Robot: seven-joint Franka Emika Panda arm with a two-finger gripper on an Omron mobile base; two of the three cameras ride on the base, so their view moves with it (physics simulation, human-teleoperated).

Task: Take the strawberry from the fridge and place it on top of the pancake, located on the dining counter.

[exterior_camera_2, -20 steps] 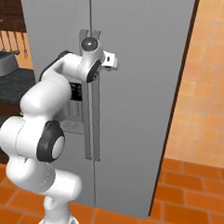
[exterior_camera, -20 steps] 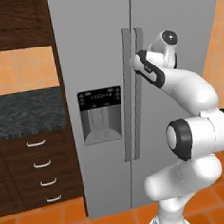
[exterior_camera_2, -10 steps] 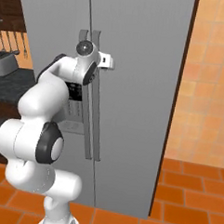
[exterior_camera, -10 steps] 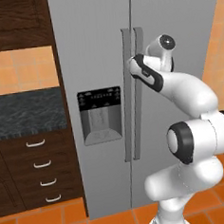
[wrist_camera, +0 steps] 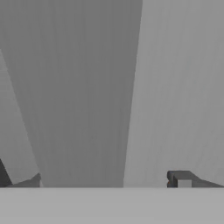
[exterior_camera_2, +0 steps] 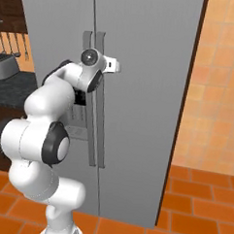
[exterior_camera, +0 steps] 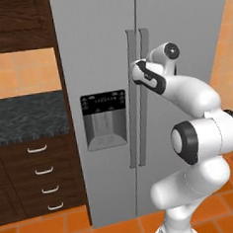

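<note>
The tall grey fridge (exterior_camera: 98, 50) stands straight ahead with both doors closed, so the strawberry is hidden. Its two long vertical handles (exterior_camera: 140, 96) run side by side down the middle, also seen as handles (exterior_camera_2: 92, 117) from the right. My gripper (exterior_camera: 135, 73) is up against the upper part of these handles, at the right-hand door's handle. In the hand view the gripper (wrist_camera: 99, 181) is open, its two dark fingertips (wrist_camera: 180, 179) far apart, with flat grey fridge metal close in front. The pancake and the dining counter are out of view.
A black dispenser panel (exterior_camera: 105, 119) sits in the left door. Left of the fridge runs a dark-topped wall counter (exterior_camera: 24, 116) with drawers (exterior_camera: 41, 169) below. An orange tiled wall (exterior_camera_2: 217, 95) borders the fridge on the right. Utensils (exterior_camera_2: 11, 43) hang at far left.
The hand has crept a little to the left, closer onto the fridge handles. The fridge doors have stayed closed and the base has not shifted.
</note>
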